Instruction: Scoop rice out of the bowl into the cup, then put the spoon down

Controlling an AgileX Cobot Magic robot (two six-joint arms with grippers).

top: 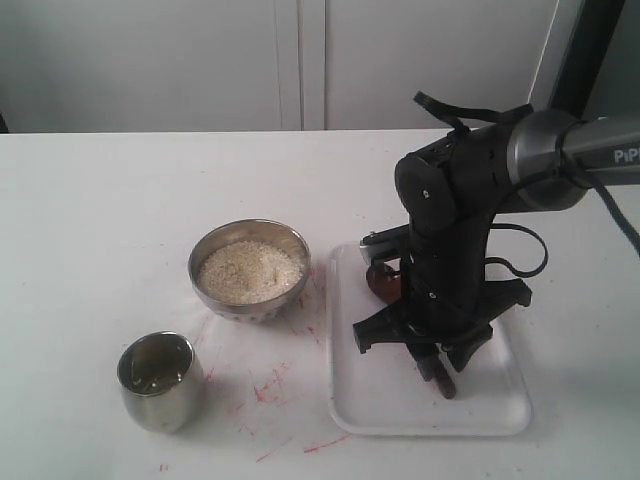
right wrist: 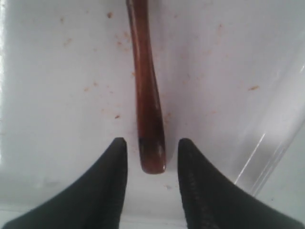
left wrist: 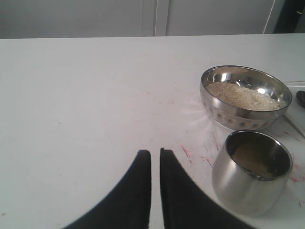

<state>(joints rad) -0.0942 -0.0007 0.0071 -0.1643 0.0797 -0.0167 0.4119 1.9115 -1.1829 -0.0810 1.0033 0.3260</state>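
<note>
- Cup (top: 157,380), nearest: no rice visible inside, so scooping looks still to do.
- Left gripper (left wrist: 155,151): jaws nearly together, empty.
- Spoon (right wrist: 145,95) flat on white tray (top: 500,415); right gripper (right wrist: 152,140) straddles handle end, jaws apart, not touching.
- Bowl (top: 250,300), farther back: mostly full.

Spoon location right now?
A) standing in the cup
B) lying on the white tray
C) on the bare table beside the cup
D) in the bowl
B: the spoon lies flat on the white tray, and the jaws of the right gripper stand apart on either side of its handle end, with a gap on each side.
</note>
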